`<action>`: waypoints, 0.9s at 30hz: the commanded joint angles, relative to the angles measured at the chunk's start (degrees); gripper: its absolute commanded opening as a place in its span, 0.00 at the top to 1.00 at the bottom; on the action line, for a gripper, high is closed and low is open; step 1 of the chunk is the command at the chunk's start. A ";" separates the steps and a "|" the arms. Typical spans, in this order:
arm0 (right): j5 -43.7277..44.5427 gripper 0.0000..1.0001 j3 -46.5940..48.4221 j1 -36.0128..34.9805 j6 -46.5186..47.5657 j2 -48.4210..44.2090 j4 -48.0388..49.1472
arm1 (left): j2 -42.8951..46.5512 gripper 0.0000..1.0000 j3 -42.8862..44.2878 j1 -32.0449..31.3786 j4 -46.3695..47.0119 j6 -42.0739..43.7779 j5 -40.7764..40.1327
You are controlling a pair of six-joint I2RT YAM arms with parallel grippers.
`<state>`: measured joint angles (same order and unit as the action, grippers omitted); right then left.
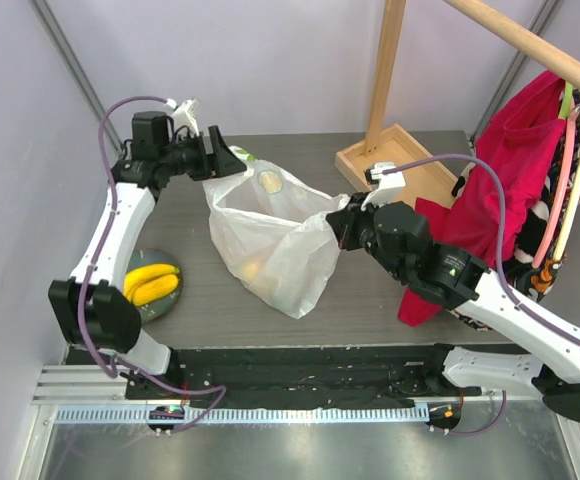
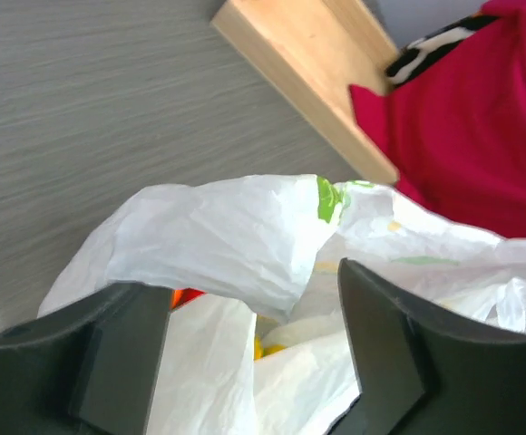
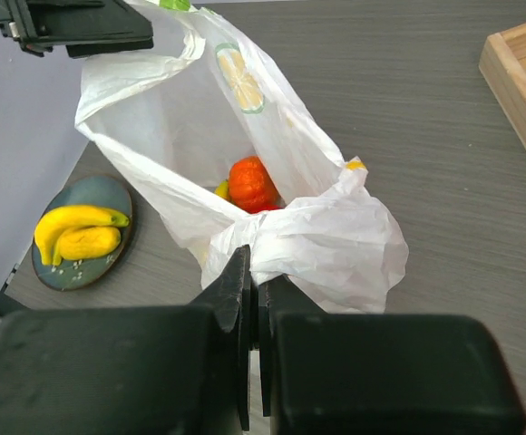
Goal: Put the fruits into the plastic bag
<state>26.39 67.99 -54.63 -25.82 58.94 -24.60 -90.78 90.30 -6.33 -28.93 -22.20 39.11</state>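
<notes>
We start with the grey counter (image 1: 370,300), which carries everything. On it the plastic bag (image 1: 270,245) stands open between the two arms, white and thin, printed with a lemon slice and green leaves. To its right a red cloth (image 1: 510,170) hangs from a wooden rail and drapes down behind the right arm. A shallow wooden tray (image 1: 405,150) sits at the far side of the counter, well apart from the bag's mouth.

The right jaws are clenched on the bag's near-right edge. From the right wrist we see the plastic bunched up at their tips, the two fingers (image 3: 236,299) pressed together. The left jaws are at the bag's far-left corner and stand parted. In the left wrist view a fold of the rim lies between the two dark fingers (image 2: 109,353), not pinched by them.

A round grey plate (image 1: 165,308) rests near the left arm's base, beside the bag and apart from it. On it lies the banana bunch (image 3: 73,222) — outside the bag.

Inside the bag, at the bottom, we see an orange fruit (image 3: 252,184). A sliver of something yellow shows just beside it, but we cannot tell what that is.
</notes>
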 commanded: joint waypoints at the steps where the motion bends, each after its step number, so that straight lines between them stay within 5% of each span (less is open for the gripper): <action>1: -1.78 0.99 -0.40 0.05 -0.81 -1.02 3.94 | 14.28 0.13 -2.84 0.44 -3.05 6.45 -9.30; 3: -1.96 0.99 -0.92 0.05 -0.89 -1.02 4.65 | 18.69 0.00 -6.17 0.44 -3.94 7.95 -15.87; 8: -1.69 0.99 -1.98 -0.04 0.33 -1.54 5.53 | 31.34 0.00 -13.47 1.67 -9.64 8.66 -30.39; 13: -1.34 0.99 -1.98 -0.04 2.35 -2.07 5.97 | 32.96 0.00 -18.84 5.88 -19.30 2.61 -48.83; 18: -1.78 0.99 -2.24 -0.04 3.85 -1.98 6.14 | 28.92 0.00 -25.17 18.60 -21.00 1.28 -51.16; 27: -2.13 0.99 -2.68 0.23 5.52 -2.51 6.67 | 25.04 0.00 -32.90 22.32 -14.76 -12.07 -53.69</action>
<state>24.69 64.90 -54.63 -22.11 57.63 -20.86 -65.73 58.17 14.39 -47.24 -24.99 -11.20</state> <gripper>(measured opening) 0.039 0.996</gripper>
